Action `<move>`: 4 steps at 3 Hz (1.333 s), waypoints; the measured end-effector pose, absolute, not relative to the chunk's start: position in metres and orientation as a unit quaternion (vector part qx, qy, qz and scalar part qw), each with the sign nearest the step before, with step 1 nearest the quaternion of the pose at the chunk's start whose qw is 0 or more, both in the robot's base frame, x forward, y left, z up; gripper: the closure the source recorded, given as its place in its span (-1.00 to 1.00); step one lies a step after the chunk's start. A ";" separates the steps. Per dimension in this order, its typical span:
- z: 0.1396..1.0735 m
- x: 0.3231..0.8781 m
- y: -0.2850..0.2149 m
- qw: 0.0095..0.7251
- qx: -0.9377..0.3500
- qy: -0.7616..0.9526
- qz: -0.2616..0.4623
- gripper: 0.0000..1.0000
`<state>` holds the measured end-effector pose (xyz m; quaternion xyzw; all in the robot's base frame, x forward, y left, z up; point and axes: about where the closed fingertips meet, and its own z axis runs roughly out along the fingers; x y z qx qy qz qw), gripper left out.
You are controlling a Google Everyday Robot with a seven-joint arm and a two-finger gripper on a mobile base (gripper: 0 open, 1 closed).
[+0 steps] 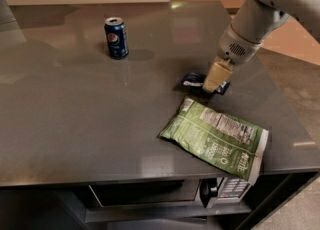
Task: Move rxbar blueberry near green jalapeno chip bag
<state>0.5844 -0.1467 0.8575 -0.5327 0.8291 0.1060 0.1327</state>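
Note:
The rxbar blueberry [194, 80], a small dark blue wrapper, lies flat on the grey table [75, 114], just above the top edge of the green jalapeno chip bag [215, 136]. The gripper [215, 80] comes down from the upper right with its tan fingers [217, 74] on the bar's right part, shut on it and covering that end. The large light green bag lies flat near the table's front right corner, its white nutrition panel facing up and one corner hanging over the front edge.
A blue Pepsi can [116, 37] stands upright at the back left. The robot's white arm [260, 14] fills the upper right. The table's right edge runs close behind the gripper. A shelf with an appliance [150, 194] sits under the table.

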 end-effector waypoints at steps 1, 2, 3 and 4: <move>0.859 0.560 -0.153 0.131 -0.532 0.829 0.111 0.67; 0.863 0.546 -0.159 0.132 -0.530 0.830 0.115 0.21; 0.867 0.537 -0.160 0.137 -0.530 0.827 0.127 -0.26; 0.866 0.538 -0.159 0.137 -0.531 0.827 0.127 -0.72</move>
